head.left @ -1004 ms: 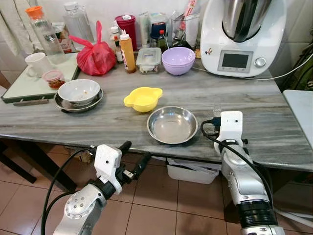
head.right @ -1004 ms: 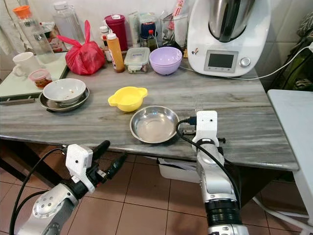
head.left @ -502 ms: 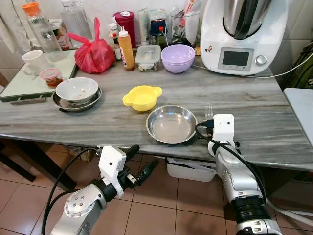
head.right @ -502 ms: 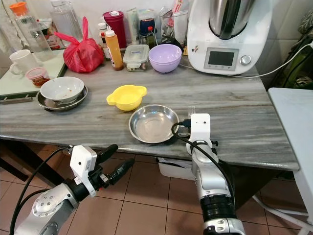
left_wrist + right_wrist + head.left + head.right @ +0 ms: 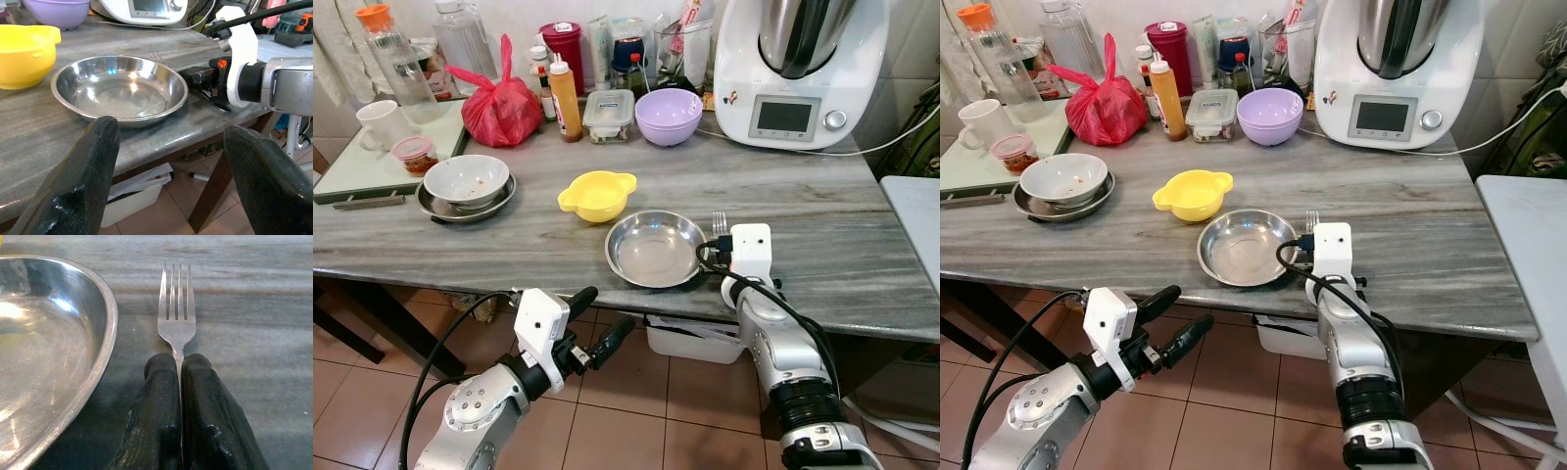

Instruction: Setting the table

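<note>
Right gripper (image 5: 178,382) pinches the fork (image 5: 176,308) by its handle, tines lying on the grey table (image 5: 822,225) just beside the steel plate (image 5: 656,250). To place it well, it should release low, keeping the fork parallel to the rim. Left gripper (image 5: 597,318) hangs spread and empty in front of the table edge.

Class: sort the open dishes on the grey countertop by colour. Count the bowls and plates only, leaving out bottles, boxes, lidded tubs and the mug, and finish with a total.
Silver: 2, the steel plate near the front edge and the steel plate under the white bowl
Yellow: 1, the yellow bowl
Purple: 2, the stacked purple bowls
White: 1, the white bowl
Total: 6
</note>
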Tool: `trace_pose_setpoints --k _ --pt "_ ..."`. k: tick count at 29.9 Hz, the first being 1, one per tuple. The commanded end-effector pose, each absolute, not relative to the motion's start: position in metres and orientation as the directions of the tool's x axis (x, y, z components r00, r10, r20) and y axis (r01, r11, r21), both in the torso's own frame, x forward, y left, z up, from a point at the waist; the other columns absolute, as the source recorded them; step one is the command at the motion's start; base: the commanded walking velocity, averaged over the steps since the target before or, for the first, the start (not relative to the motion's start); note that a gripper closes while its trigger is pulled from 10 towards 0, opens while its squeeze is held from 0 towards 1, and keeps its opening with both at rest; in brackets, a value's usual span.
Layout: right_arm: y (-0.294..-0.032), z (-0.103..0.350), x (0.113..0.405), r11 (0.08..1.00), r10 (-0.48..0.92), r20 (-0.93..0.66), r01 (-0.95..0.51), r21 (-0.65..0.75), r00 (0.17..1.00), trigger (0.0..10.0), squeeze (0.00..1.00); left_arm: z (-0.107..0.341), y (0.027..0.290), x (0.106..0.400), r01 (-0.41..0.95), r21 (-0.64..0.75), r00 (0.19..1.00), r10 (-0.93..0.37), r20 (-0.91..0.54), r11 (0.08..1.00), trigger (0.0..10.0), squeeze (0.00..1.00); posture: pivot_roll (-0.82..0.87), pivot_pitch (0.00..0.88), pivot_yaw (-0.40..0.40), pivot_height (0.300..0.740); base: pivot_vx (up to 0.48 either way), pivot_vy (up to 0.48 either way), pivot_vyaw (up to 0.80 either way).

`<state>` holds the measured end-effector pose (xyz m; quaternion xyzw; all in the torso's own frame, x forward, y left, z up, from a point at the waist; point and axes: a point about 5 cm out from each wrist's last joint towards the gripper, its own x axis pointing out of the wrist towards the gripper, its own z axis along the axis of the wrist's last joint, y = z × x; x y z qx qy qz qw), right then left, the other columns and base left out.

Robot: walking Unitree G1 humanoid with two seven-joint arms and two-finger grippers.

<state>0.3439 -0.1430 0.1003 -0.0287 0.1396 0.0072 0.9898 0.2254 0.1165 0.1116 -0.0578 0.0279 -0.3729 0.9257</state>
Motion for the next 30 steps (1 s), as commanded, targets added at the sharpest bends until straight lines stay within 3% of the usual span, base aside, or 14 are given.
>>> trace_pose_setpoints --k 1,11,12,13,14,25,30 --pt "-0.141 0.09 0.342 0.998 0.017 -0.338 -0.036 -0.05 0.941 10.0 0.0 0.115 0.117 0.226 0.691 -0.106 0.718 -0.695 -0.008 0.715 10.0 0.0 -0.11 0.068 0.065 0.74 0.0 0.0 0.0" --pt "-0.148 0.084 0.336 0.998 0.0 -0.371 -0.022 -0.055 0.929 10.0 0.02 0.115 0.117 0.228 0.69 -0.103 0.719 -0.695 -0.013 0.716 10.0 0.0 -0.12 0.066 0.067 0.74 0.0 0.0 0.0" --pt "-0.149 0.083 0.335 0.998 -0.006 -0.373 -0.02 -0.066 0.928 10.0 0.42 0.115 0.117 0.228 0.691 -0.102 0.719 -0.695 -0.014 0.716 10.0 0.0 -0.12 0.066 0.069 0.74 0.0 0.0 0.0" --pt "-0.149 0.083 0.335 0.997 -0.009 -0.374 -0.019 -0.07 0.928 10.0 0.42 0.115 0.117 0.228 0.691 -0.102 0.719 -0.695 -0.014 0.716 10.0 0.0 -0.12 0.066 0.069 0.74 0.0 0.0 0.0" --pt "-0.149 0.082 0.335 0.998 -0.01 -0.377 -0.017 -0.067 0.926 10.0 1.0 0.115 0.117 0.228 0.691 -0.101 0.719 -0.695 -0.015 0.716 10.0 0.0 -0.12 0.067 0.069 0.74 0.0 0.0 0.0" --pt "-0.148 0.081 0.333 0.998 -0.017 -0.386 -0.008 -0.062 0.922 10.0 1.0 0.114 0.118 0.228 0.691 -0.095 0.719 -0.695 -0.021 0.717 10.0 0.0 -0.12 0.063 0.072 0.74 0.0 0.0 0.0" --pt "-0.147 0.091 0.335 0.999 -0.007 -0.318 -0.009 -0.048 0.948 10.0 1.0 0.114 0.119 0.229 0.69 -0.087 0.72 -0.693 -0.021 0.719 10.0 0.0 -0.12 0.059 0.072 0.74 0.0 0.0 0.0"
